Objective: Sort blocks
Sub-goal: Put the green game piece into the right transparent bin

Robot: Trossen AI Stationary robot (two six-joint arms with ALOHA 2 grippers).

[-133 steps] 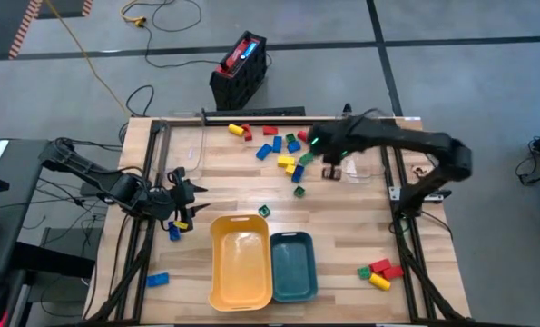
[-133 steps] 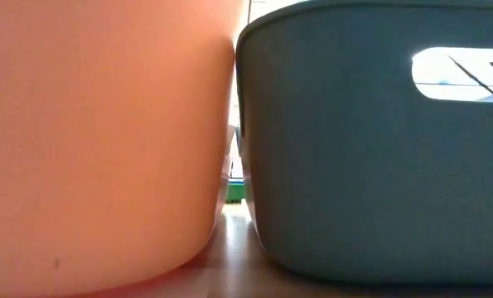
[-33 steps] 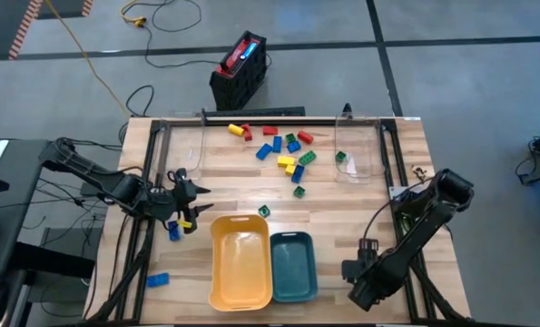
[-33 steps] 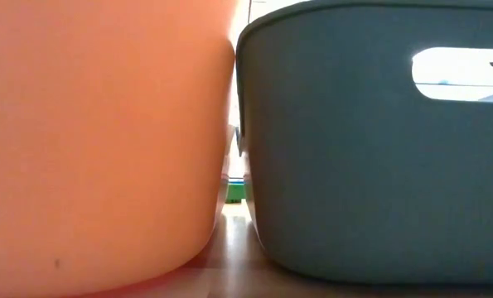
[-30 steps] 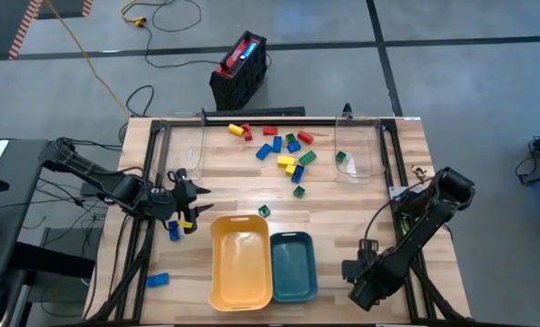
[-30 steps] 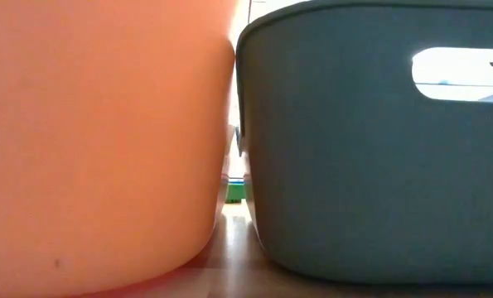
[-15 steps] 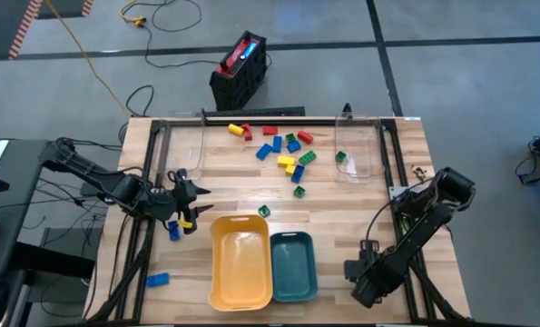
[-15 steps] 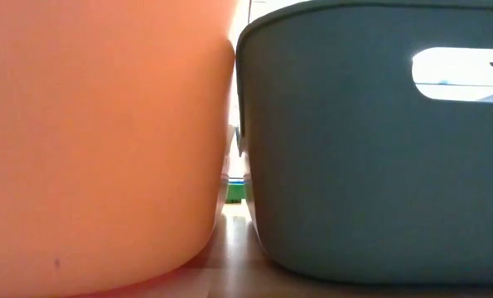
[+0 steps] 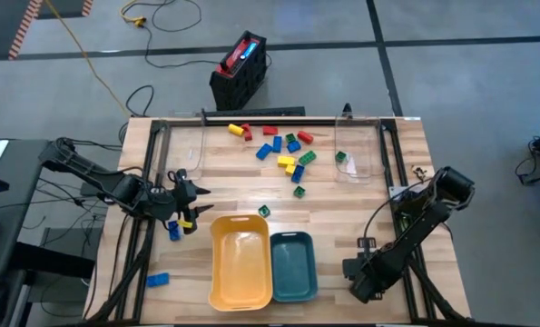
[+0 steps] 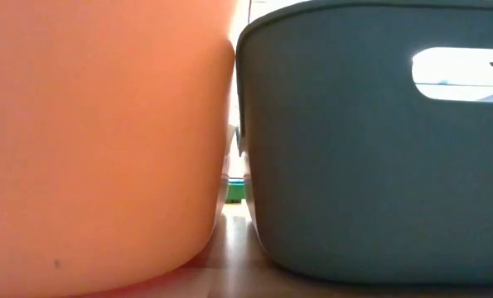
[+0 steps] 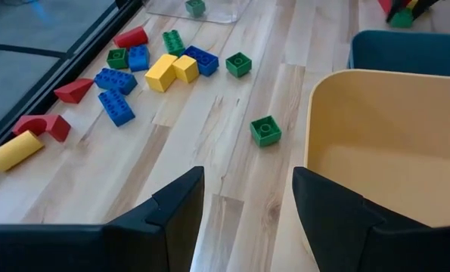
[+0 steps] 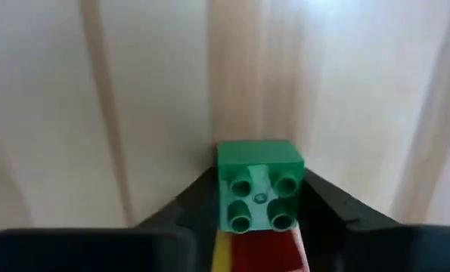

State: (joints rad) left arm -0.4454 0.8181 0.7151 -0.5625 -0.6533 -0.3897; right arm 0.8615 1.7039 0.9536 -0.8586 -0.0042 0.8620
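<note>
The small green four-stud plastic block (image 12: 259, 184) sits between the two dark fingers of the right gripper (image 9: 361, 272), with a red block (image 12: 264, 255) and a sliver of yellow just behind it; the fingers look pressed against its sides, so they appear to be grasping it, probably to lift it out of this small mixed cluster and carry it to where the greens belong. In the high view that cluster is hidden under the gripper, which is low over the near right part of the pale wooden surface (image 9: 342, 218), just beside the teal oblong plastic tray (image 9: 293, 264); the right arm runs back from there to its base at the surface's right edge, folded long and low so the wrist looks steeply down at the wood. The main scatter of red, yellow, blue and green blocks (image 9: 283, 148) lies at the far middle of the surface, well apart from both trays. One green block (image 9: 264, 212) sits alone just beyond the yellow oblong plastic tray (image 9: 240, 262), and a blue block (image 9: 157, 280) lies near the left front corner. The left gripper (image 11: 247, 198) waits by the yellow tray's far left corner, reaching in high from the left edge, its fingers spread and holding nothing.
</note>
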